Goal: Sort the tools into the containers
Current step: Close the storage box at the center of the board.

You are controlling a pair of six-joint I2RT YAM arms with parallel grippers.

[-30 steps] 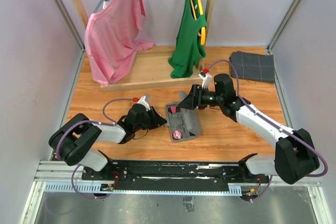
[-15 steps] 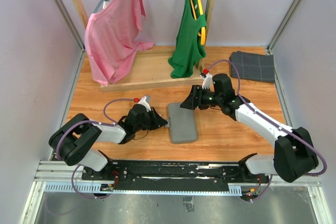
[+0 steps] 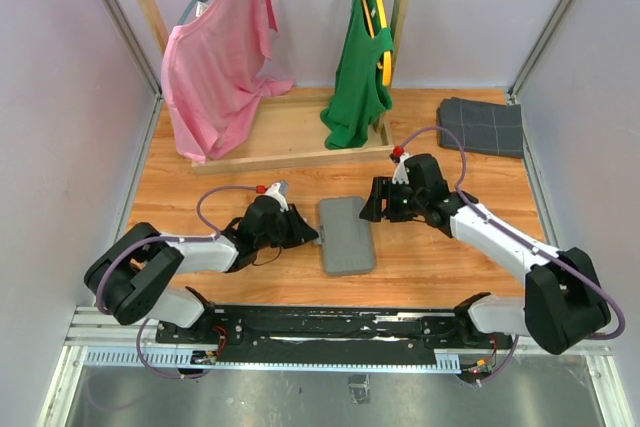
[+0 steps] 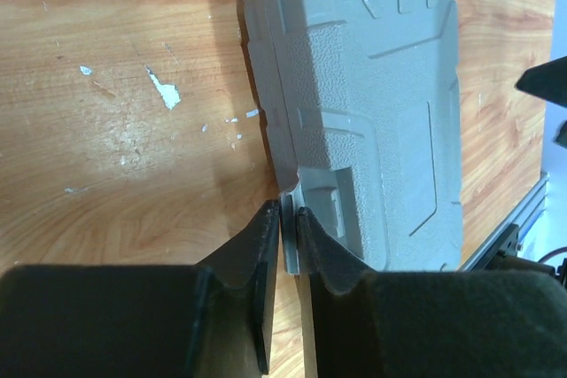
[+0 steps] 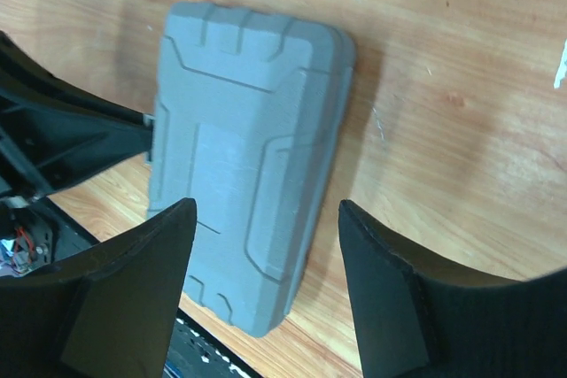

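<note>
The grey tool case (image 3: 346, 235) lies closed and flat on the wooden table; it also shows in the left wrist view (image 4: 372, 104) and the right wrist view (image 5: 244, 148). The tools are hidden inside it. My left gripper (image 3: 316, 236) lies low at the case's left edge, shut on the small grey latch tab (image 4: 291, 236), with its jaws pinching the tab (image 4: 288, 210). My right gripper (image 3: 368, 199) is open and empty, just off the case's far right corner, its jaws spread wide over the lid (image 5: 267, 205).
A wooden garment rack (image 3: 290, 132) stands at the back with a pink shirt (image 3: 215, 57) and a green shirt (image 3: 360, 77). A dark grey folded cloth (image 3: 482, 125) lies at the back right. A metal rail (image 3: 350, 322) runs along the near edge.
The case stood open with tools showing a second ago; its lid came down shut. My right gripper has drawn back to the right off the lid. My left gripper stays at the latch.
</note>
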